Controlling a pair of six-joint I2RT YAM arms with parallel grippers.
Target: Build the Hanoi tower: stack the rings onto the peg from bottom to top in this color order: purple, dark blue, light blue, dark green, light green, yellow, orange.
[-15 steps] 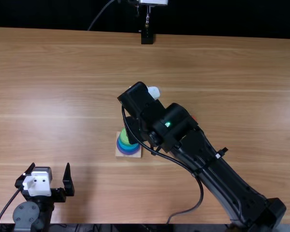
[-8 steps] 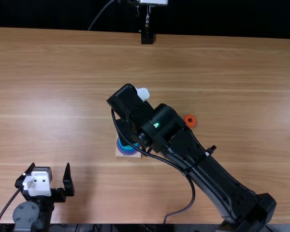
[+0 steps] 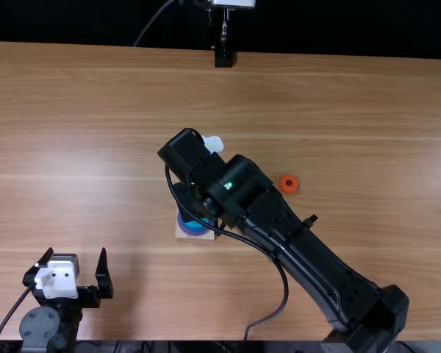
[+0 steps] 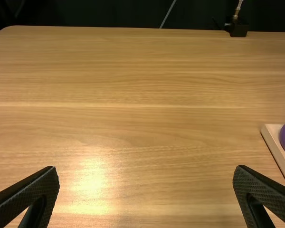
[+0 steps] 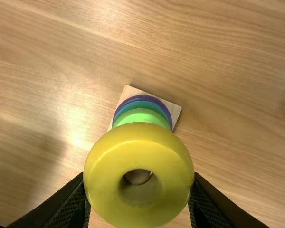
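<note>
My right gripper (image 3: 186, 203): pinching the glossy yellow ring (image 5: 138, 152) above the square wooden base (image 3: 181, 234)
Rings on base: purple (image 3: 194, 232), blue (image 3: 195, 223), light green (image 5: 140, 115)
Orange ring (image 3: 282, 185): right of the base, flat
My left gripper (image 3: 75, 263): spread, left of the base

– What's different with the right arm (image 3: 320, 254)?
– It has swung left over the bench (image 3: 367, 147), most of it early on, then only a bit more. Its cable (image 3: 284, 290) has shifted left with it
– And the orange ring (image 3: 289, 184)?
– The arm hid nearly all of it at first in the top view; now it's in full sight
– The light green ring (image 5: 141, 115)?
– It peeked out in that same view, and now the arm covers it
</note>
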